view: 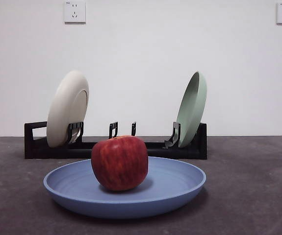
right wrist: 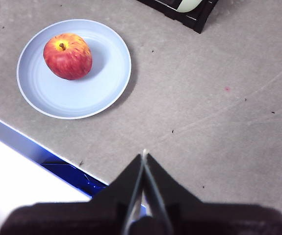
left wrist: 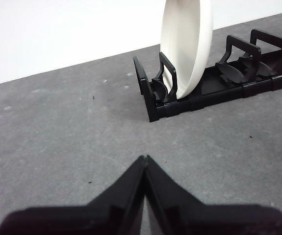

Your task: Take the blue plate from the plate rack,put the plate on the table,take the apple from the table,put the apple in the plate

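The blue plate point(view: 170, 188) lies flat on the table point(view: 258, 196) in front of the plate rack point(view: 38, 147). The red apple point(view: 119, 162) sits in the plate, left of its middle. The right wrist view shows the plate point(right wrist: 96, 83) with the apple point(right wrist: 67, 56) in it from above. My right gripper point(right wrist: 144, 157) is shut and empty, above the table near its front edge, well apart from the plate. My left gripper point(left wrist: 144, 160) is shut and empty, low over the table, short of the rack's looped end point(left wrist: 153, 98). Neither gripper shows in the front view.
A cream-white plate point(view: 68, 107) stands in the rack's left end and a pale green plate point(view: 192, 107) in its right end. The white plate also shows in the left wrist view point(left wrist: 187, 44). The table's blue-trimmed front edge point(right wrist: 42, 152) lies close to the right gripper.
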### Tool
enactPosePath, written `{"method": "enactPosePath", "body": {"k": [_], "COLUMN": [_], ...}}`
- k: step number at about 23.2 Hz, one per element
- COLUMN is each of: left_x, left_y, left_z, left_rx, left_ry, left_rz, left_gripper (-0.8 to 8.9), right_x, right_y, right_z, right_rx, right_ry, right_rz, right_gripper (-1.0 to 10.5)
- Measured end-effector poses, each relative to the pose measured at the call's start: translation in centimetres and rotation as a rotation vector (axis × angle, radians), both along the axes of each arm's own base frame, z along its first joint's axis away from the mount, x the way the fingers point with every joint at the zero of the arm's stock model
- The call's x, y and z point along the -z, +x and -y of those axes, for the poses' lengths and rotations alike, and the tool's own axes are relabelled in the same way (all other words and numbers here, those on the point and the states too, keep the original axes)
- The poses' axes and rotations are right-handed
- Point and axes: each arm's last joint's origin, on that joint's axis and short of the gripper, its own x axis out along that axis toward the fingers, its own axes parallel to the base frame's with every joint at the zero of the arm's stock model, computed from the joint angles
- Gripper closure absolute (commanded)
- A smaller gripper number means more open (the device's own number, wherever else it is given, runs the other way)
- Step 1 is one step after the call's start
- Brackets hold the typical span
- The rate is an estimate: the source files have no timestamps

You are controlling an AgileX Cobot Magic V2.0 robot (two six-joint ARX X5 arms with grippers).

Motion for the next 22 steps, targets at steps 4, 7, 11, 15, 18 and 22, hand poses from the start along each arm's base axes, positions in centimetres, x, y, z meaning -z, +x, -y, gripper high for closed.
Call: {"method": "enactPosePath", "body": {"k": [4, 7, 11, 15, 18, 22], "left_x": [0.0, 0.0, 0.0, 0.0, 0.0, 0.0], "left_y": [0.0, 0.0, 0.0, 0.0, 0.0, 0.0], "left_z": [0.0, 0.0, 0.0, 0.0, 0.0, 0.0], "left_rx": [0.0, 0.0, 0.0, 0.0, 0.0, 0.0], "left_ry": [0.0, 0.0, 0.0, 0.0, 0.0, 0.0], "left_rz": [0.0, 0.0, 0.0, 0.0, 0.0, 0.0], "left_gripper": [8.18, 8.18, 8.18, 8.18, 8.18, 8.18], "right_x": [-0.2, -0.5, -1.4, 0.4, 4.2, 9.4], "right_y": [0.3, 1.2, 3.0, 4.0, 3.9, 3.7], "right_z": [0.6, 1.8, 3.1, 4.6, 5.9, 6.6], "right_rx": [0.098, 0.282, 0.383, 0.251, 0.339, 0.411], "right_ry": [-0.037, -0.064, 0.15, 0.289, 0.236, 0.18], "right_rz": [0.081, 0.156, 0.317, 0.592, 0.644, 0.582], "right_gripper": [9.5, 9.5, 9.5, 9.5, 9.5, 9.5]}}
